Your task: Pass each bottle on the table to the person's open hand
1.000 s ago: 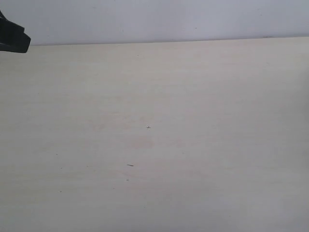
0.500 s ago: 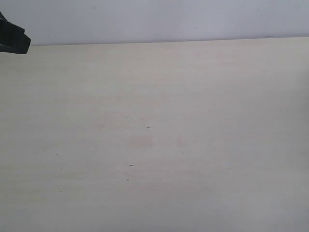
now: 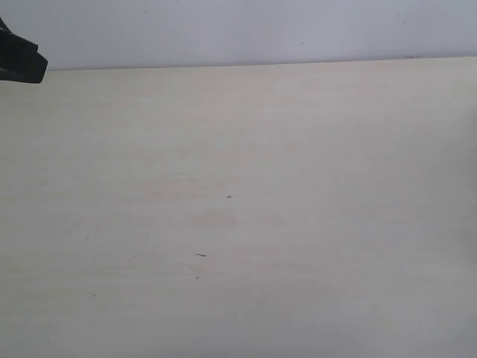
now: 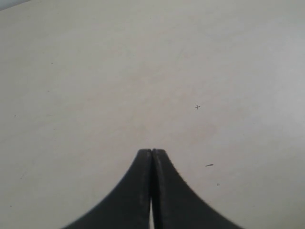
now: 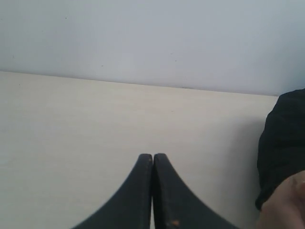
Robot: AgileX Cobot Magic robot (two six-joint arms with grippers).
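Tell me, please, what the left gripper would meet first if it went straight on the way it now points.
Probably just the table: the shut left gripper points out over it at a downward slant, and nothing else shows in that line. How far off the surface lies is unclear.

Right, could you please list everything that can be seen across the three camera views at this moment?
table: one, pale beige wood grain, fills most of every view
wall: one, plain whitish grey, behind the table's far edge
marks: two, small and dark, a tiny cross and a short streak, near the table's middle
bottles: none in any view
sleeve: one, black, a person's, at the edge of the right wrist view, with a patch of bare skin next to it
dark robot part: one, black, at the exterior view's upper left edge; which part cannot be told
left claw: one, black, shut, empty, over bare table
right claw: one, black, shut, empty, pointing towards the wall
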